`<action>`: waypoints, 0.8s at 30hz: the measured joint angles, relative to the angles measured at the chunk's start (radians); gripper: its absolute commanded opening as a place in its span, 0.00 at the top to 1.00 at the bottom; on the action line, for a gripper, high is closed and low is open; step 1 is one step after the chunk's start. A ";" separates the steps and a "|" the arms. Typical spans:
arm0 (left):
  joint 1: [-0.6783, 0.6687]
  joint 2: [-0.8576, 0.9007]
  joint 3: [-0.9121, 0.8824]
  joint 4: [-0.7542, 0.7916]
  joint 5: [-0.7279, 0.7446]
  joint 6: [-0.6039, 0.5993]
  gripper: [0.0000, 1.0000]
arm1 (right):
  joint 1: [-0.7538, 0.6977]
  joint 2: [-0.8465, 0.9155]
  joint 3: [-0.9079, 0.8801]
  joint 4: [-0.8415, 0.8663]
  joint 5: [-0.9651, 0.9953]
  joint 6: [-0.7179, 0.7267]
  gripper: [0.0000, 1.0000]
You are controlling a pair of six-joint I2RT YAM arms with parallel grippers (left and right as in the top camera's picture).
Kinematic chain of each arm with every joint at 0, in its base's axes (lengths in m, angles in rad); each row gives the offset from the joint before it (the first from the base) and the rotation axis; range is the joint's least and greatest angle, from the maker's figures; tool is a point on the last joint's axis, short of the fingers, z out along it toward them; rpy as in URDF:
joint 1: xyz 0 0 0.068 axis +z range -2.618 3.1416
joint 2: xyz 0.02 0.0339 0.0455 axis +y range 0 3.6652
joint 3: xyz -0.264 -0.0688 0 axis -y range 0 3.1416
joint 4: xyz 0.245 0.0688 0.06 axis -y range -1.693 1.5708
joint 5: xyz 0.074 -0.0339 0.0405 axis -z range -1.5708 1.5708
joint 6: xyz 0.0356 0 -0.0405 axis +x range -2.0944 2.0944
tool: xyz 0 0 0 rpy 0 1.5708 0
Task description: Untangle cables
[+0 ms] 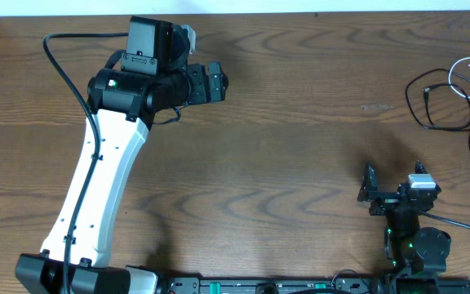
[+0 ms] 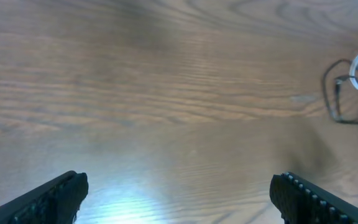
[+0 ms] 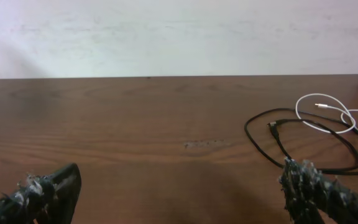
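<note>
While the left gripper (image 2: 179, 193) and right gripper (image 3: 179, 186) gape empty, the tangled cables (image 1: 455, 82) at upper right seem to await a first reach.

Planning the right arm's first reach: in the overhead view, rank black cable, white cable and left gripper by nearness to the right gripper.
From the right gripper:
1. black cable, ahead, slightly right.
2. white cable, beyond it, far right edge.
3. left gripper, far across, left side.

bare table (image 1: 300, 147) up to cables (image 1: 455, 94)
</note>
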 measured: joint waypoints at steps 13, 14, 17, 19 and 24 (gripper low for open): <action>0.052 -0.203 -0.161 0.256 -0.113 0.120 0.01 | 0.000 0.000 0.000 0.000 0.000 0.000 0.01; 0.063 -0.246 -0.199 0.299 -0.109 0.129 0.01 | 0.000 0.000 0.000 0.000 0.000 0.000 0.01; 0.106 -0.391 -0.343 0.426 -0.086 0.162 0.01 | 0.000 0.000 0.000 0.000 0.000 0.000 0.01; 0.135 -0.487 -0.449 0.504 -0.070 0.182 0.02 | 0.000 0.000 0.000 0.000 0.000 0.000 0.01; 0.175 -0.726 -0.753 0.715 -0.048 0.215 0.01 | 0.000 -0.001 0.000 0.000 0.000 0.000 0.01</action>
